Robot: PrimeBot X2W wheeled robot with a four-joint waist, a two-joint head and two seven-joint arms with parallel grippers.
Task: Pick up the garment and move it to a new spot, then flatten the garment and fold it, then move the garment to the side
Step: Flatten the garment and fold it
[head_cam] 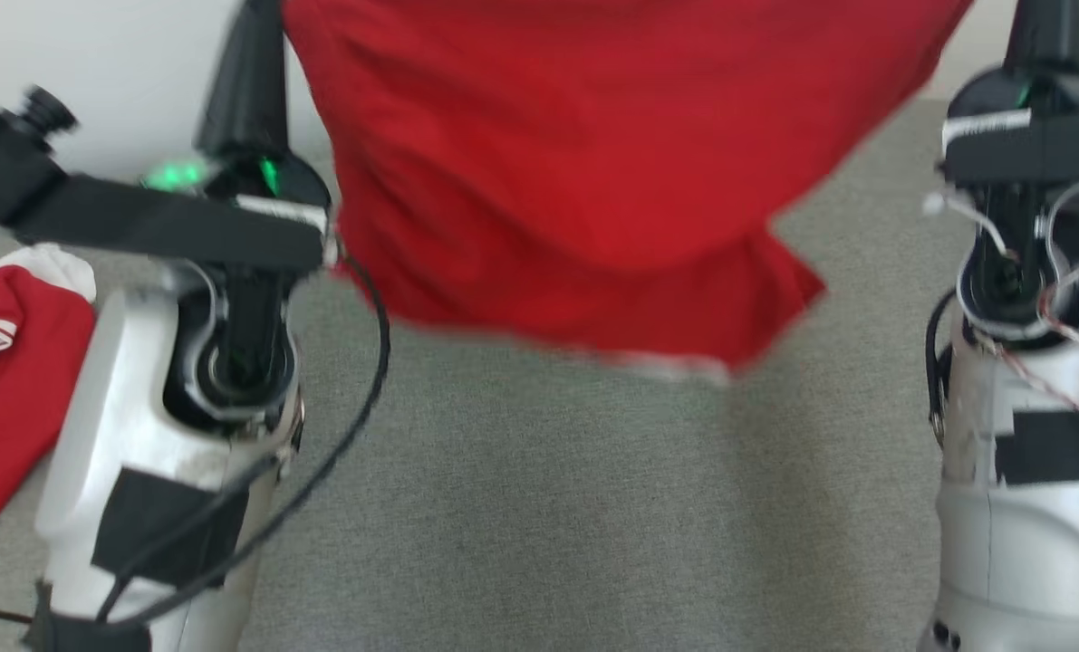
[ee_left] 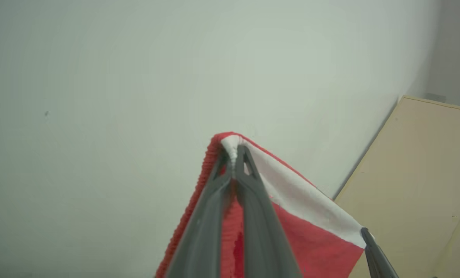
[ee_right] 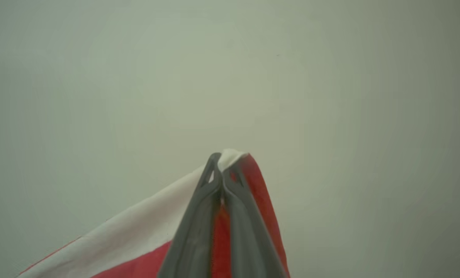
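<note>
Red cloth spans the upper middle of the head view: the garment (head_cam: 575, 181) hangs spread in the air between the two raised arms, over a grey table top, its lower hem blurred and edged with a pale strip. That view also gives the surroundings: a second red-and-white cloth (head_cam: 4, 380) lies bunched on the table top at the far left, just beside the left forearm. The wrist views give the grip itself. The left gripper (ee_left: 235, 152) has its jaws pressed together on one top corner of the garment, where a white band meets a ribbed red edge. The right gripper (ee_right: 222, 160) is clamped the same way on the opposite corner. In the left wrist view the white band runs taut down to a dark fingertip at the lower right, with a pale wall (ee_left: 98, 77) and a beige panel (ee_left: 426, 173) behind. Below the band the fabric is plain red.
</note>
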